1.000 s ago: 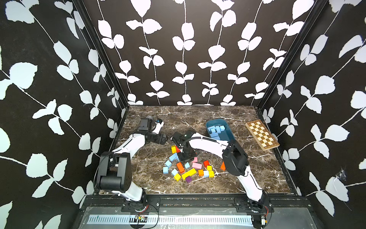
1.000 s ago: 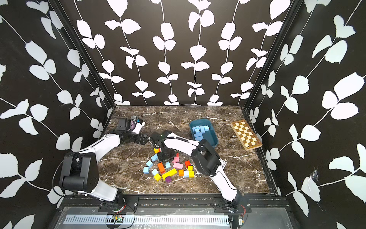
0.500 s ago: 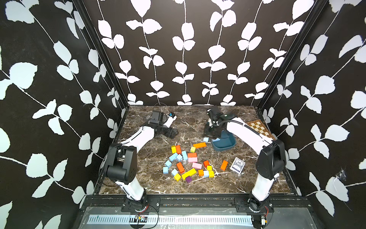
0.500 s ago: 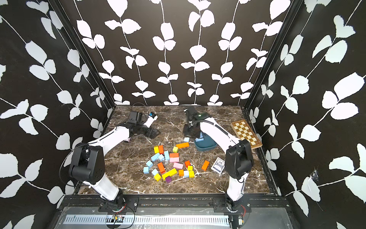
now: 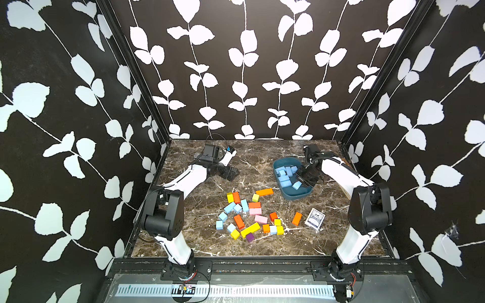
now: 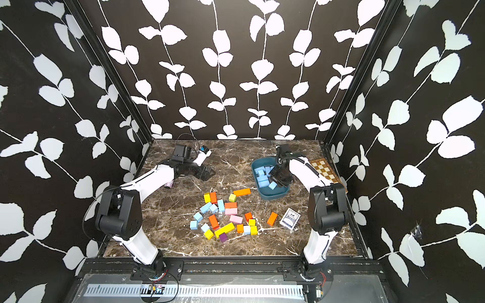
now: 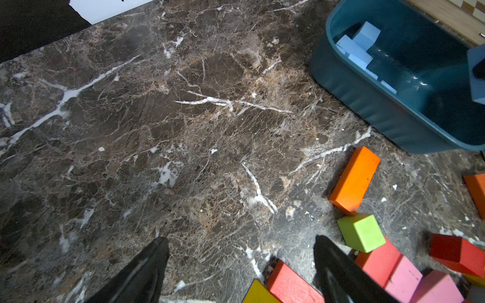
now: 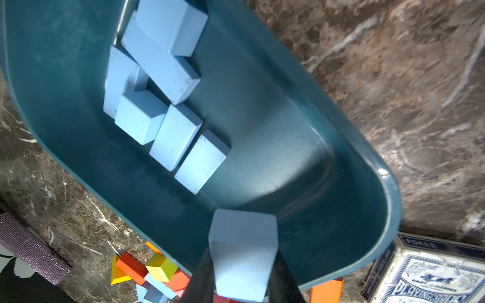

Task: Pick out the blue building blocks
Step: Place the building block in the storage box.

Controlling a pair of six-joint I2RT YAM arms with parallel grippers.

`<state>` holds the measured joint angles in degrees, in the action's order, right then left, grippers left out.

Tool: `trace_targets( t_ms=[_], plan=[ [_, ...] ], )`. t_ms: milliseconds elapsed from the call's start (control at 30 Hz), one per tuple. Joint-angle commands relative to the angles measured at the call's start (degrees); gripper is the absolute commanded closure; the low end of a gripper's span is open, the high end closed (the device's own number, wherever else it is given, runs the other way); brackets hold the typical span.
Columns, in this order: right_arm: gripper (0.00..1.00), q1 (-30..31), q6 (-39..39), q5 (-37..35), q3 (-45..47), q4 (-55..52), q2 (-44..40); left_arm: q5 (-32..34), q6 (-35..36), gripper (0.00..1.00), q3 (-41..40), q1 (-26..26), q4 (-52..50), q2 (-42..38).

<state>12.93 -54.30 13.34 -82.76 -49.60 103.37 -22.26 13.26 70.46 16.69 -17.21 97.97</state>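
right gripper [image 8: 242,283] holds a small matte sky-blue block [image 8: 242,236] over the dark teal plastic tray [image 5: 296,195]

dropped this near the rim, the block could bounce out onto the brown marble table [image 7: 183,118]. the left gripper [image 7: 239,240] gapes wide and empty. a second ago the right arm was down in the mixed pile [image 5: 254,211], where more blue building blocks [image 5: 230,207] lie loose; others fill the tray.

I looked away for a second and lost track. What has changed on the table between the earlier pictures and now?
The right gripper swung from the loose block pile across to above the teal tray, jaws shut on a blue block. The left gripper, jaws open, shifted only slightly. The pile, the tray and the card deck stayed put.
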Motion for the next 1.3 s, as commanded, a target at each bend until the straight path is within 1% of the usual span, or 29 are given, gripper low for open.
trace_targets(
  t_ms=[0,33,133,200,300,367,433,600,700,933,1067,1133,1233,1267],
  plan=[
    [0.76,-0.3,5.8,0.3,-5.3,-1.6,3.9,-0.8,-0.2,0.12,-0.1,0.2,0.2,-1.2],
    [0.76,-0.3,9.4,0.4,-7.7,-2.9,5.5,-0.9,-0.1,0.12,-0.1,0.2,0.2,-1.2],
    [0.76,-0.3,22.6,-0.7,-17.1,-12.1,11.5,-0.8,0.1,0.12,-0.2,0.2,0.0,-1.3],
    [0.76,-0.3,29.9,-3.1,-22.4,-17.6,15.4,-0.8,0.6,0.12,-0.1,0.2,0.2,-1.4],
    [0.76,-0.3,38.1,-5.3,-28.2,-23.5,20.2,-0.8,1.4,0.12,0.3,0.1,0.0,-1.2],
    [0.76,-0.3,42.0,-5.7,-31.2,-26.2,22.5,-0.6,1.7,0.12,0.6,0.2,-0.4,-1.1],
    [0.75,-0.3,45.2,-4.9,-32.1,-26.8,23.6,-0.6,2.0,0.12,0.6,0.2,-0.5,-1.0],
    [0.72,-0.3,50.5,-5.4,-32.4,-25.5,24.8,-0.9,1.8,0.12,-0.1,0.2,-0.3,-0.9],
    [0.7,-0.3,52.4,-5.8,-33.5,-25.3,25.9,-1.3,1.4,0.12,-0.5,0.2,-0.3,-0.8],
    [0.67,-0.3,54.1,-5.2,-39.3,-26.0,30.0,-1.3,1.4,0.12,-0.2,0.2,-0.8,-0.6],
    [0.65,-0.3,54.1,-4.7,-40.7,-26.5,31.8,-1.2,1.4,0.12,-0.4,0.2,-1.0,-0.9],
    [0.62,-0.3,54.2,-4.4,-40.7,-26.3,32.0,-1.1,1.6,0.12,-0.6,0.2,-1.2,-0.9],
    [0.53,-0.3,54.0,-4.5,-40.7,-26.2,32.2,-1.0,1.6,0.12,-0.6,0.1,-1.4,-0.9],
    [0.52,-0.3,53.9,-4.5,-40.7,-26.1,32.2,-1.0,1.5,0.12,-0.5,0.2,-1.3,-0.9]
  ],
)
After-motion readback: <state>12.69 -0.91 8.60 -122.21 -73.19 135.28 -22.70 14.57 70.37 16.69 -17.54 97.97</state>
